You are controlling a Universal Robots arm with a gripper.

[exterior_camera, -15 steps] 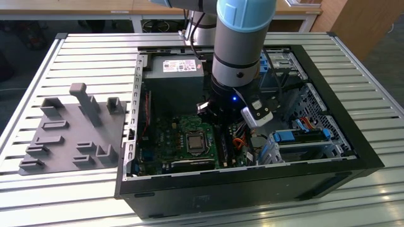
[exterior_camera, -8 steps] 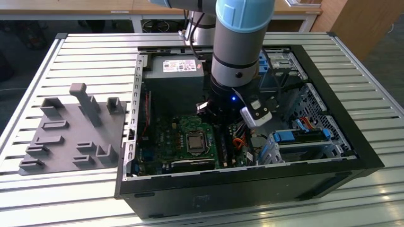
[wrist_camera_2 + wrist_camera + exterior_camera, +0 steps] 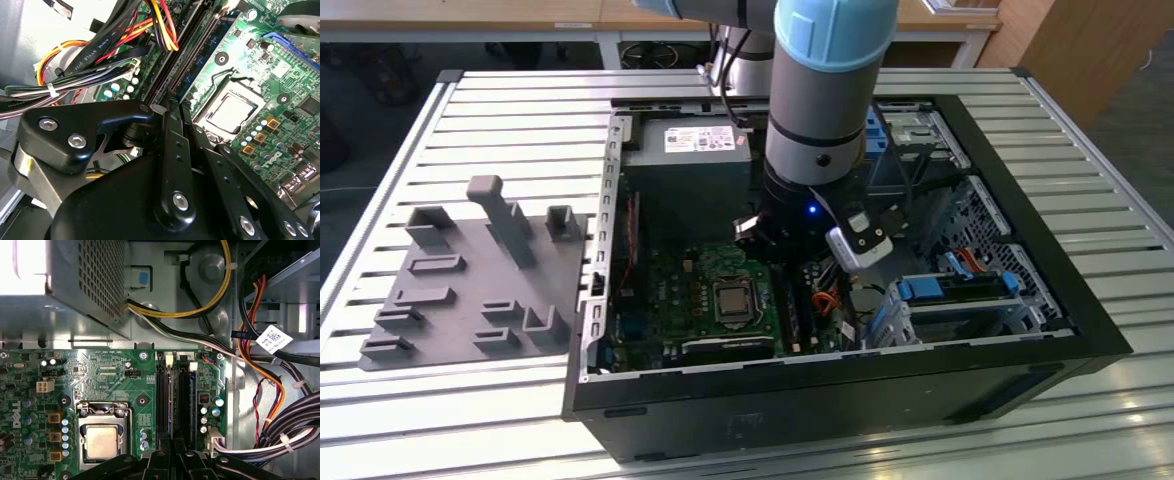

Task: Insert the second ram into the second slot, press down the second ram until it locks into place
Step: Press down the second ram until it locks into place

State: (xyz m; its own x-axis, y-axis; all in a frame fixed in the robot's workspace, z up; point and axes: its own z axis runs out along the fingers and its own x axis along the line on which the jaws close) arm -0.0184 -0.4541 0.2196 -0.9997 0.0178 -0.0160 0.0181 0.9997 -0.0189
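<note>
Second ram (image 3: pixel 174 405) looks seated upright in the slots right beside the CPU socket (image 3: pixel 101 440), long axis running straight away from the tool (image 3: pixel 172 460), which sits over its near end, fingers pinched narrow, can't tell if they're actually touching it

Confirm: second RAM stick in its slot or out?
In: the blue stick stands on edge in the slot row, gripper at its end. Latched: cannot tell.

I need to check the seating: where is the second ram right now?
In the first wrist view the second ram stands in the memory slots, just ahead of the gripper, between the processor socket and the cables.
</note>
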